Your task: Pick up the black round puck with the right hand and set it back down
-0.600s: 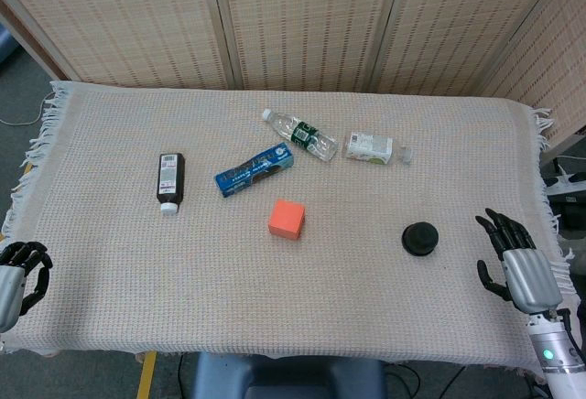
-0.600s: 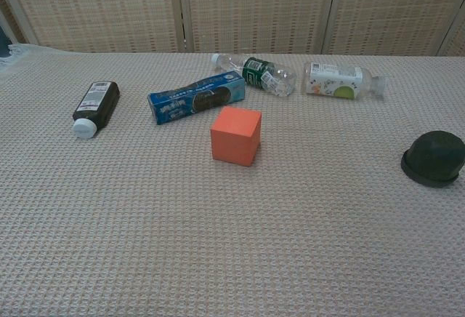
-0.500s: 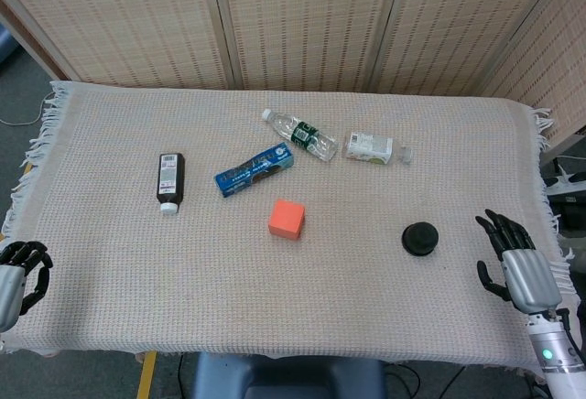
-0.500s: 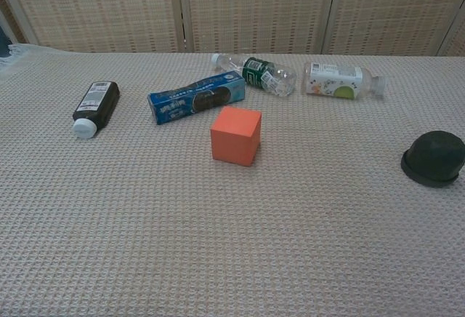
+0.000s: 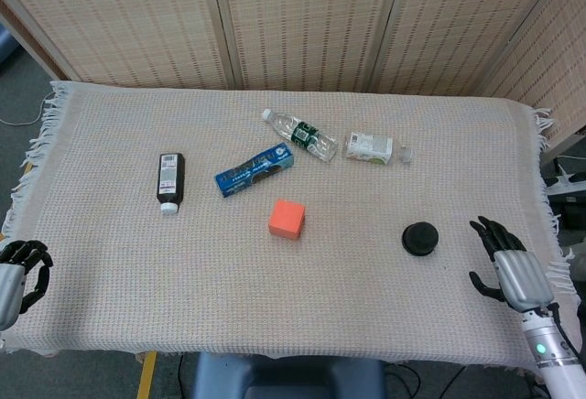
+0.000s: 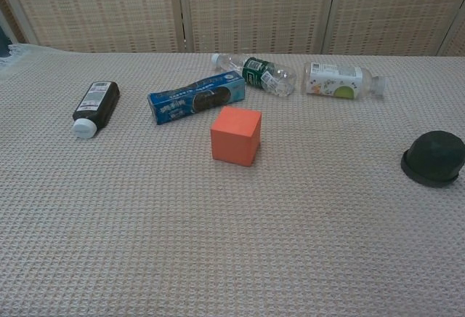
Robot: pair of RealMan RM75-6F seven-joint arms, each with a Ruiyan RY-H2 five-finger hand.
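Note:
The black round puck [image 5: 420,238] lies on the cloth-covered table [image 5: 137,262] right of centre; the chest view shows the puck [image 6: 434,158] at its right edge. My right hand [image 5: 509,260] hovers at the table's right front, to the right of the puck and apart from it, fingers spread and holding nothing. My left hand [image 5: 16,275] sits at the front left corner with its fingers curled in, nothing in them. Neither hand appears in the chest view.
An orange cube [image 5: 287,219] stands mid-table. Behind it lie a blue biscuit box [image 5: 254,169], a clear water bottle [image 5: 299,134] and a small white-labelled bottle [image 5: 374,148]. A dark bottle [image 5: 170,180] lies to the left. Woven screens stand behind the table.
My right hand has drifted slightly down and left, toward the puck. The puck and other objects have not moved.

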